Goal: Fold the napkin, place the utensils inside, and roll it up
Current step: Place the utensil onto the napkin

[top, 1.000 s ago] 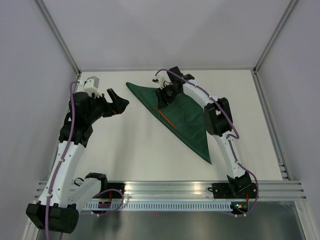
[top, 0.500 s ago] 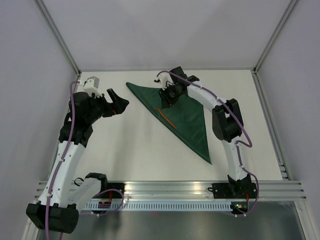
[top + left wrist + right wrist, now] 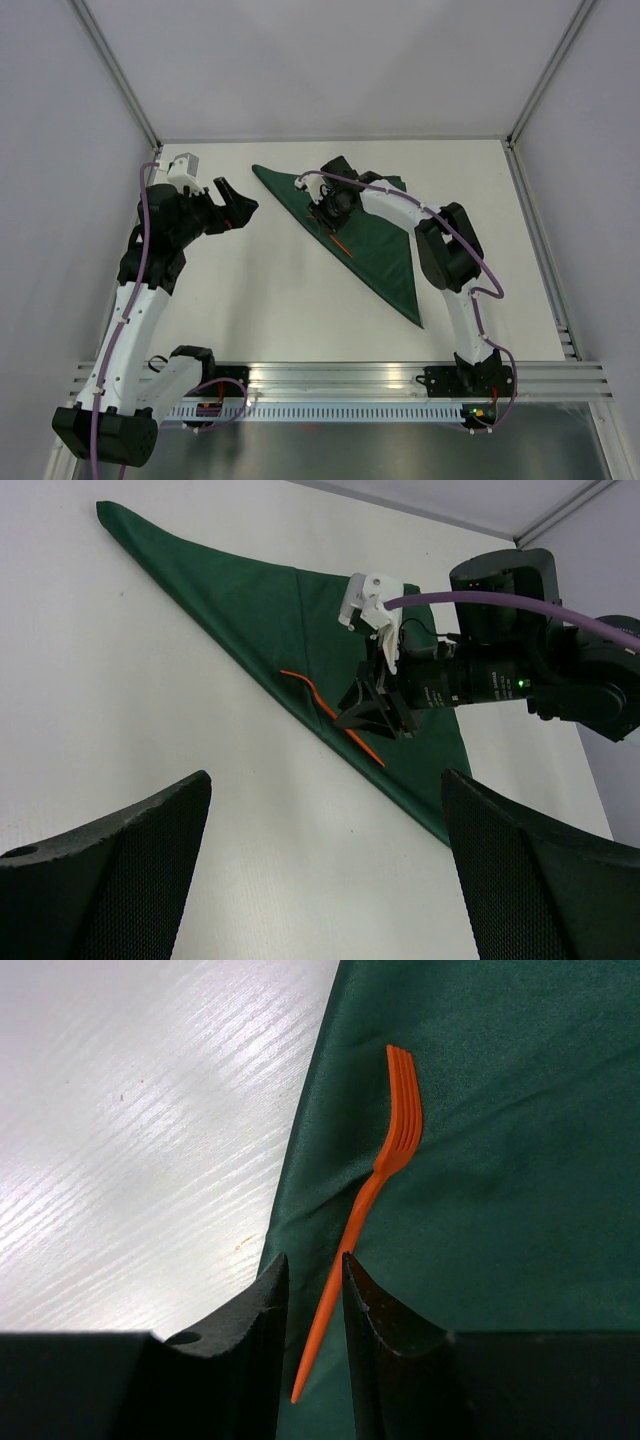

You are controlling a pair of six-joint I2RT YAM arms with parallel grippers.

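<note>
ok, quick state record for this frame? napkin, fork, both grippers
napkin: dark green, folded into a triangle, flat on the table
fork: orange, lying on the napkin close to its long edge
right gripper: low over the fork's handle, fingers either side of it with a narrow gap, partly closed
left gripper: open, holding nothing, off to the left of the napkin
stage: folded, fork on the cloth, not yet rolled
</note>
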